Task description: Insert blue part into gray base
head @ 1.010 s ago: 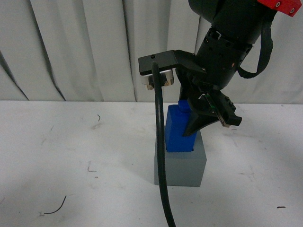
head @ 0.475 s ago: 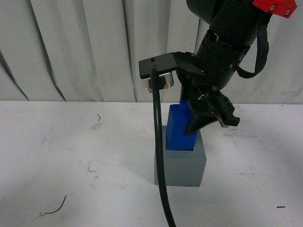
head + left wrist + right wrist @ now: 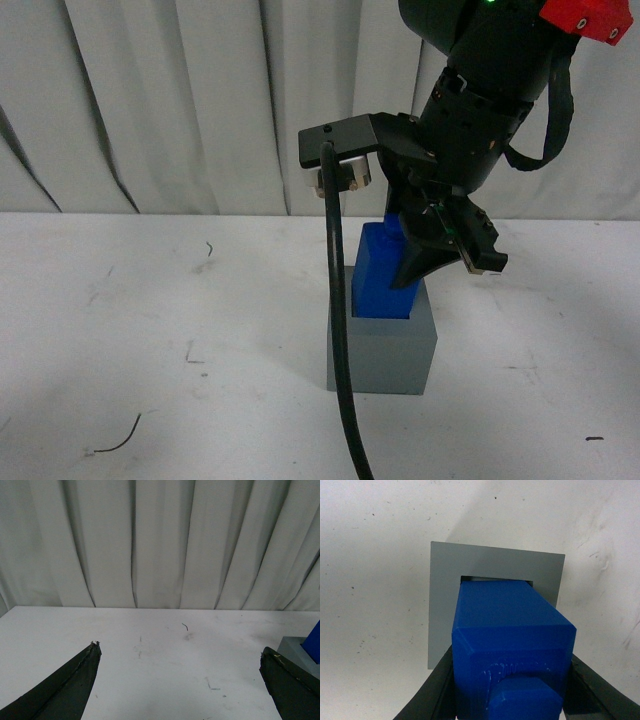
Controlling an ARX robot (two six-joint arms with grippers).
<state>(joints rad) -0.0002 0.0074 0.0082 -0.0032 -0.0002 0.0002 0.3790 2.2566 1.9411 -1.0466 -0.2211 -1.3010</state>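
The gray base (image 3: 382, 348) stands on the white table in the front view. The blue part (image 3: 376, 272) stands upright with its lower end inside the base's top recess. My right gripper (image 3: 415, 262) is shut on the blue part from above. In the right wrist view the blue part (image 3: 510, 635) fills the square recess of the gray base (image 3: 444, 595), with my fingers (image 3: 432, 695) on both sides. My left gripper (image 3: 180, 655) is open and empty over bare table; the base (image 3: 295, 652) and blue part (image 3: 315, 641) show at its edge.
A black cable (image 3: 340, 340) hangs in front of the base in the front view. White curtains (image 3: 150, 100) close off the back of the table. Small dark scraps (image 3: 115, 438) lie on the table at front left.
The blue part has sunk lower into the base's recess, with my right gripper moving down with it.
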